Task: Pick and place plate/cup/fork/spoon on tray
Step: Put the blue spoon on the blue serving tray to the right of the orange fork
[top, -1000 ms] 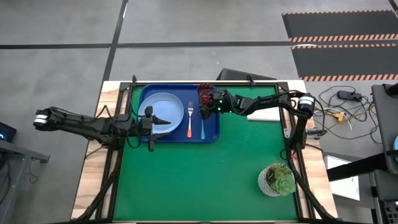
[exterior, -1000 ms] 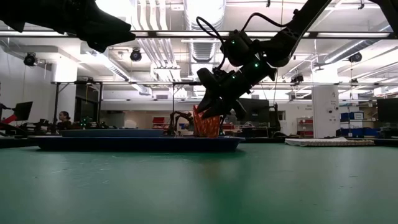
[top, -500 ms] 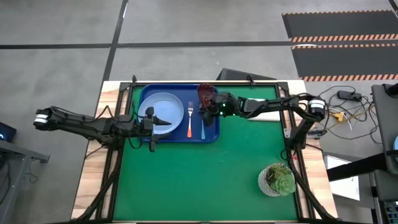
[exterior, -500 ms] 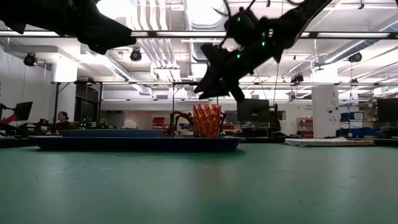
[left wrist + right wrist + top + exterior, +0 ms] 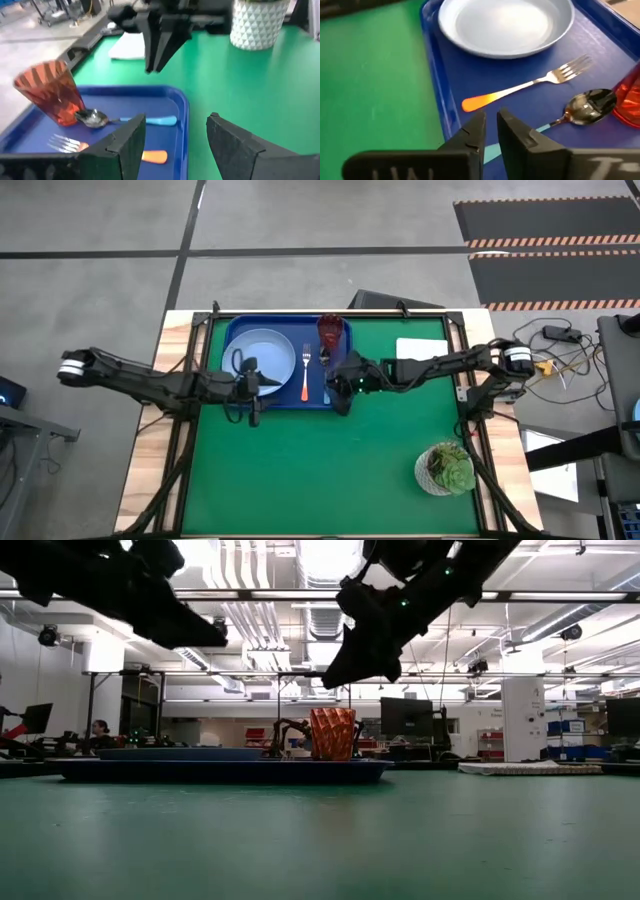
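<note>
The dark-blue tray lies at the table's far left. On it lie the pale-blue plate, the orange-handled fork and the blue-handled spoon. The reddish cup stands upright in its far right corner and also shows in the low view. My right gripper hangs above the tray's near right corner, shut and empty; its own view looks down on the fork and spoon. My left gripper hovers over the plate's near edge, open and empty.
A white pot with a green succulent stands at the table's near right. A white pad lies at the far right. Bare green tabletop spreads between the tray and the near edge.
My right gripper has let go of the cup, risen off it and drawn back toward the table's near edge, over the tray's near right corner. The cup stands upright on the tray where it was set. My left gripper has shifted slightly toward the near edge.
</note>
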